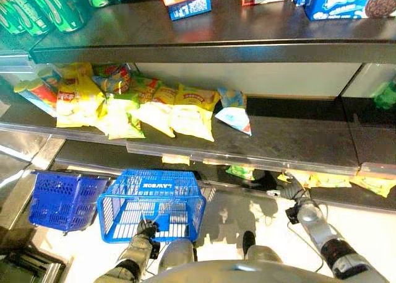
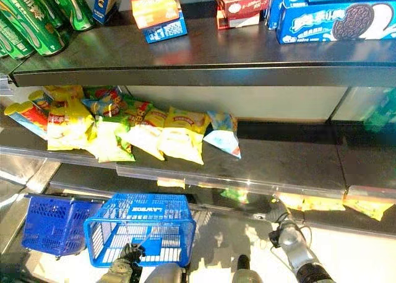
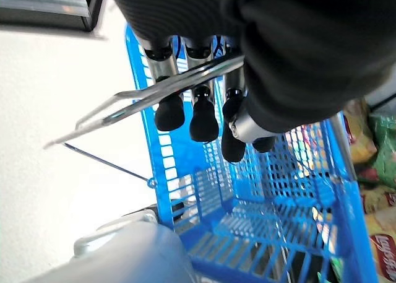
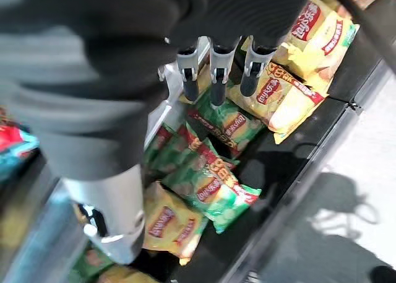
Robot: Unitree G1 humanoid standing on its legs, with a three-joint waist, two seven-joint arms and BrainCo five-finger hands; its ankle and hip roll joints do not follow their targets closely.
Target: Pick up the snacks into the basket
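Snacks (image 4: 213,184) lie on the bottom shelf (image 4: 297,165) just ahead of the right hand (image 4: 213,78), its fingers straight and empty, nearer than the left hand (image 3: 198,103), which is curled round the handle (image 3: 154,97) of the basket (image 1: 151,202).

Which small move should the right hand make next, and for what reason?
Probably the right hand should rise, still open, toward the shelf above. Its fingers are straight and hold nothing, the left hand already grips the handle of the blue basket, and the basket looks empty.
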